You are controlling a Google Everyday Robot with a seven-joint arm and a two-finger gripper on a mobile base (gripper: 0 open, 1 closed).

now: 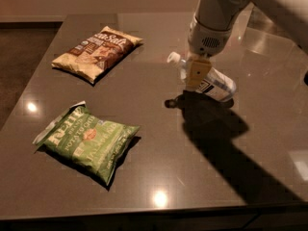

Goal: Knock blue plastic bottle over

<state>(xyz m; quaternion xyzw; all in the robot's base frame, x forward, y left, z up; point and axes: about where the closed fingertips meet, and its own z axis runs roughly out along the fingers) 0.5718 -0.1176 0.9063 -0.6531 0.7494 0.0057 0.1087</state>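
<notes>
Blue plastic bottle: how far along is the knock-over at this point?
Mostly done: the blue plastic bottle is tipped steeply, white cap up-left, far end on the table. In hand: the end effector sits in front of its middle. Left: the cap's shadow lies apart from it, so the bottle may not be flat; let it settle, then withdraw.
</notes>
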